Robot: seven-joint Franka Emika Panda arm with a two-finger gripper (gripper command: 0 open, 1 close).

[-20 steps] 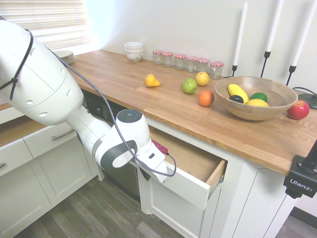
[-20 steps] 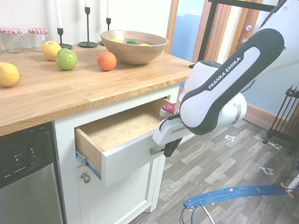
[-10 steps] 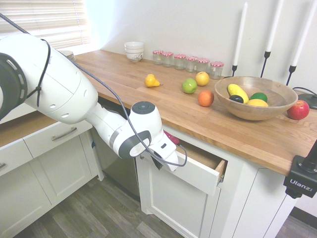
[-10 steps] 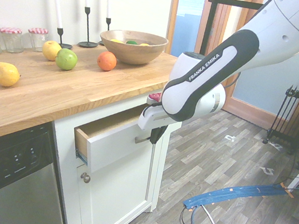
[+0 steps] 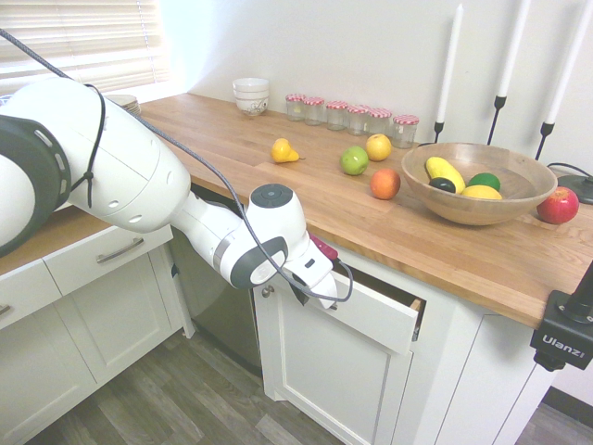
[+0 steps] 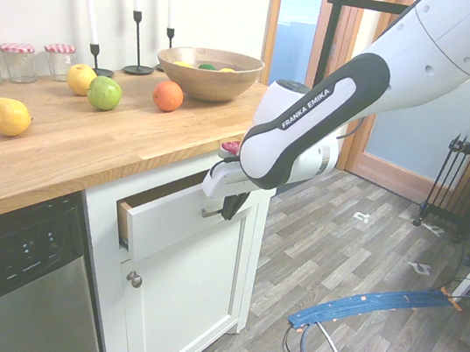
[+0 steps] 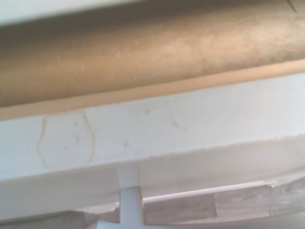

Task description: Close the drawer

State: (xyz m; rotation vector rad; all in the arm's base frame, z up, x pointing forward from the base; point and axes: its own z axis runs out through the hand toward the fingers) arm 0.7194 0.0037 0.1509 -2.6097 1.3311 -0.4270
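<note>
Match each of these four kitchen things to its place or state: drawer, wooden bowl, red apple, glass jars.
Things:
1. drawer
2. wooden bowl
3. red apple
4. glass jars

Places or states:
A. in a row by the wall
B. holds fruit
C. partly open, just under the countertop
D. on the countertop beside the bowl

Pairs: 1-C, 2-B, 3-D, 4-A

White cabinets [image 5: 93, 315], butcher-block counter [image 5: 278, 185], grey plank floor [image 6: 362, 275], blinds [image 5: 83, 37].

opposite exterior views, shared drawer [image 5: 371, 315], wrist close-up
</note>
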